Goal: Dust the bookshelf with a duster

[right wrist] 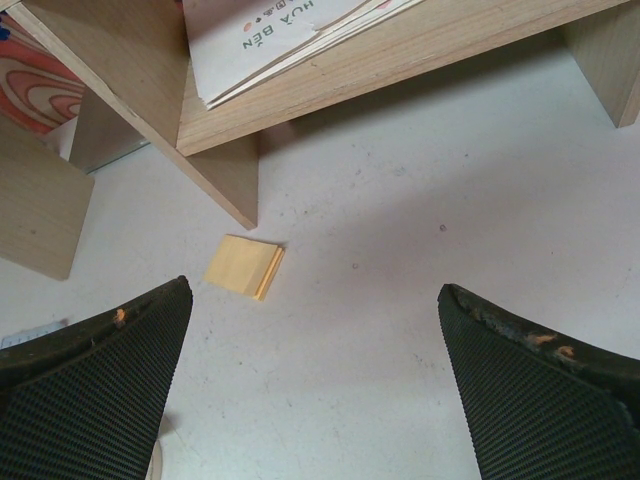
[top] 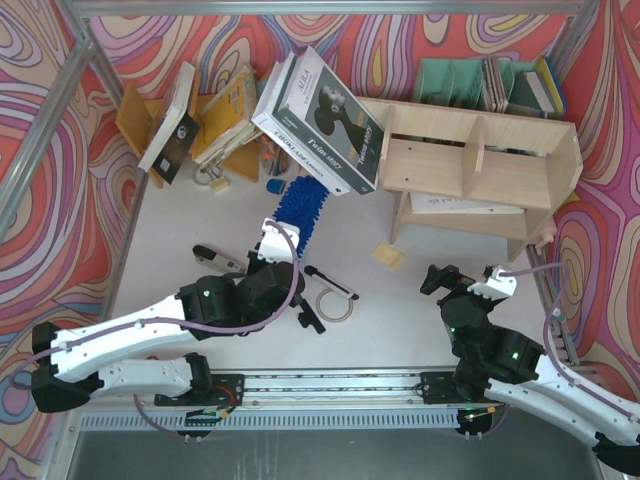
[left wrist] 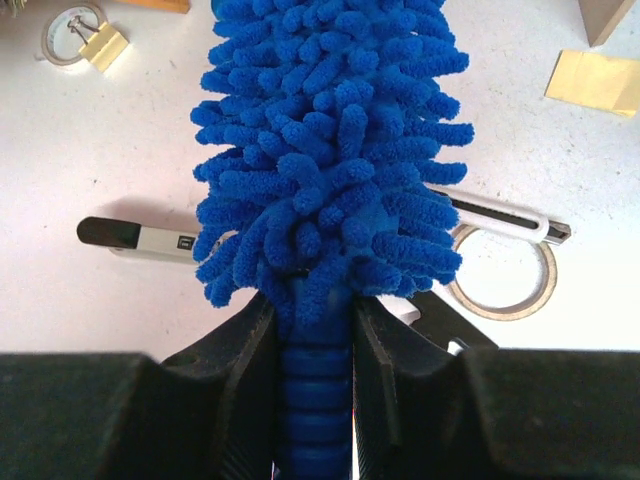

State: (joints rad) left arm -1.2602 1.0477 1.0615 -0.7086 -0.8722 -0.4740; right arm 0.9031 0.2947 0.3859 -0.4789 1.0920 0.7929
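The pale plywood bookshelf (top: 480, 165) stands at the back right, with papers on its lower shelf; its underside and legs show in the right wrist view (right wrist: 230, 110). The bright blue duster (top: 303, 203) points from the table's middle toward the back, its fluffy head (left wrist: 330, 150) just left of the shelf. My left gripper (top: 272, 245) is shut on the duster's ribbed blue handle (left wrist: 315, 400). My right gripper (top: 462, 280) is open and empty above bare table in front of the shelf, its black fingers (right wrist: 100, 380) wide apart.
Large books lie on the shelf's left end above the duster head. An orange-brown rack of books (top: 200, 115) stands back left, a green file holder (top: 480, 85) behind the shelf. A yellow sticky pad (top: 388, 256), tape ring (top: 334, 302), box cutter (top: 215, 257) and binder clip (left wrist: 100, 45) lie on the table.
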